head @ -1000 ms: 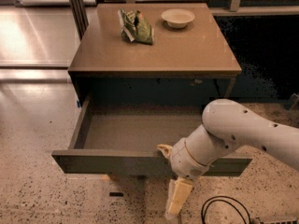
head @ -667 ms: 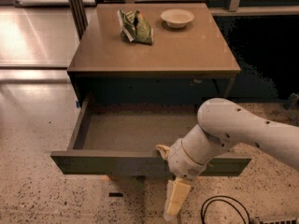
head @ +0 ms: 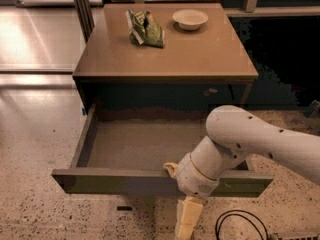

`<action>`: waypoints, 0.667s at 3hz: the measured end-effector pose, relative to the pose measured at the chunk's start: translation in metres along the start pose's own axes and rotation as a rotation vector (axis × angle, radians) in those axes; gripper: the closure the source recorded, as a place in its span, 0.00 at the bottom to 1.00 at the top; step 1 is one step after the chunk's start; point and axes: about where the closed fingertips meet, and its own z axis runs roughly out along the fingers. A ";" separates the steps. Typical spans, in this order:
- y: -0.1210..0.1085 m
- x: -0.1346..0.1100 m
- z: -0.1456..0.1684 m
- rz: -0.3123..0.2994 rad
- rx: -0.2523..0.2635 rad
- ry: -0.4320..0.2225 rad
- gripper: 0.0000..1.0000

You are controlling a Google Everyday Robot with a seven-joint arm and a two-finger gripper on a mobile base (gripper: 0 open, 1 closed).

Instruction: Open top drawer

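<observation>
Floor (head: pixel 35 134): speckled stone, pale and shiny on the left side, running under and around the table.
Top drawer (head: pixel 110 181): it is open and sticks far out from under the tabletop, toward the camera. Its front is a flat, dark olive-green board with no handle. A small pale mark shows in the dark gap under the tabletop, right of the middle. The inside is shallow and grey-brown, with low side walls.
Table (head: pixel 200 54): a brown, square top, right behind and above the open drawer.
Snack bag (head: pixel 146 28): green and crinkly, lying on the back part of the tabletop, a bit left of the middle.
Bowl (head: pixel 190 19): small, round and pale, sitting on the tabletop just to the right of the bag, not touching it.
Gripper (head: pixel 186 215): pale yellow, at the drawer's front board, right of its middle. It hangs down over the front, below the board's bottom edge. It is not gripping the board.
Arm (head: pixel 260 139): thick, white and round, reaching in from the right edge and bending down to the drawer front.
Cable (head: pixel 235 224): thin and black, curled on the floor at the bottom right.
</observation>
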 end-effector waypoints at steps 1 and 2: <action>0.003 0.000 0.001 -0.001 -0.001 -0.003 0.00; 0.021 -0.001 -0.004 0.011 0.031 -0.011 0.00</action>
